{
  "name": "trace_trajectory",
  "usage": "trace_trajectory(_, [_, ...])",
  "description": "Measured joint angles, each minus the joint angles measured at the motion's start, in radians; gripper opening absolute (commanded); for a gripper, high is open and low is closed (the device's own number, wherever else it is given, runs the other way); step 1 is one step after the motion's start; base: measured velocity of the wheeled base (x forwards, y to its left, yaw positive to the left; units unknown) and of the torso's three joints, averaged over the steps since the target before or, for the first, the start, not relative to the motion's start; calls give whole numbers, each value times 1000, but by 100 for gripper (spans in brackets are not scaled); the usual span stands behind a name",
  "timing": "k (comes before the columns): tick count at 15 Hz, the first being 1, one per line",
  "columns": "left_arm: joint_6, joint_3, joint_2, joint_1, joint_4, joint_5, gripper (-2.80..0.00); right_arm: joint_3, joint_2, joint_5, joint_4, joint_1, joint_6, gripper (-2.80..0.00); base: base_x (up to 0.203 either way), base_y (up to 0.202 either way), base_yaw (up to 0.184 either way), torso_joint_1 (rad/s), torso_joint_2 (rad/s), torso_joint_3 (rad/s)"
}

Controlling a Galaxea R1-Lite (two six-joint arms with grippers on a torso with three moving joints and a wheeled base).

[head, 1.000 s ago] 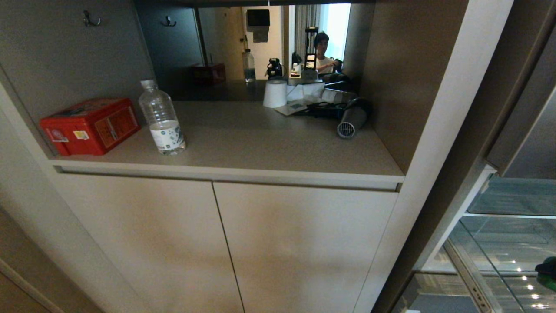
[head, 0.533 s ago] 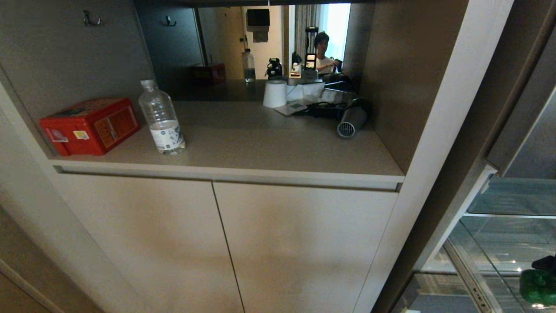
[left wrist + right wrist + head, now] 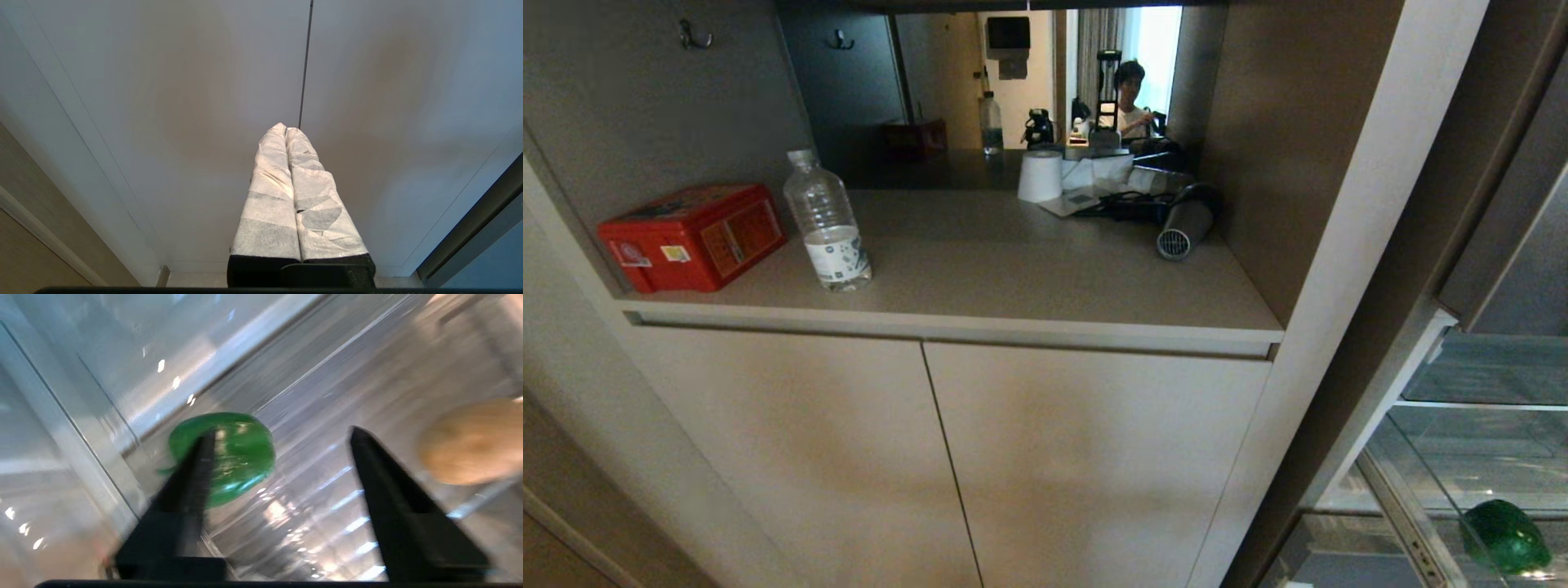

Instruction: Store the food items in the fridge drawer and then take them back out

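Observation:
The dark-green bell pepper [image 3: 1505,535] lies loose in the clear fridge drawer [image 3: 1437,490] at the lower right of the head view. In the right wrist view the pepper [image 3: 241,453] rests on the drawer's ribbed floor [image 3: 327,506], partly behind one black finger [image 3: 192,490]. The tan potato [image 3: 470,441] lies further along the same floor. My right gripper [image 3: 282,433] hovers above the drawer, open, with nothing between its fingers; it is outside the head view. My left gripper [image 3: 285,128], wrapped in white tape, is shut and parked in front of the cabinet doors [image 3: 204,102].
On the counter stand a red tin box [image 3: 690,237], a clear water bottle [image 3: 829,224], a white cup [image 3: 1040,175] and a hair dryer [image 3: 1180,229]. A glass shelf [image 3: 1494,371] spans the fridge above the drawer. A mirror behind reflects a person.
The pepper, held at the head view's right edge a second ago, has been let go and now lies further left in the drawer. The right gripper has left the head view.

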Motion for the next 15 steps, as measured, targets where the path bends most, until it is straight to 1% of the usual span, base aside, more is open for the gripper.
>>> trace_trajectory(2, [0,0,0,0,0,0,-280,30,-105,-1,0,-47,0,-280,0,0,0,0,0,0])
trace_trajectory(4, [0,0,0,0,0,0,-280,69,-207,1,1,-121,2,-280,0,0,0,0,0,0])
trace_trajectory(6, [0,0,0,0,0,0,-280,100,-285,25,2,-234,9,-280,0,0,0,0,0,0])
trace_trajectory(8, [0,0,0,0,0,0,-280,115,-331,92,4,-367,16,-280,0,0,0,0,0,0])
trace_trajectory(10, [0,0,0,0,0,0,-280,124,-346,169,8,-517,13,-280,0,0,0,0,0,0])
trace_trajectory(12, [0,0,0,0,0,0,-280,133,-315,242,8,-641,-4,-280,0,0,0,0,0,0])
trace_trajectory(13, [0,0,0,0,0,0,-280,136,-283,262,7,-684,-17,-280,0,0,0,0,0,0])
trace_trajectory(15, [0,0,0,0,0,0,-280,135,-198,275,-24,-770,-40,-280,0,0,0,0,0,0])
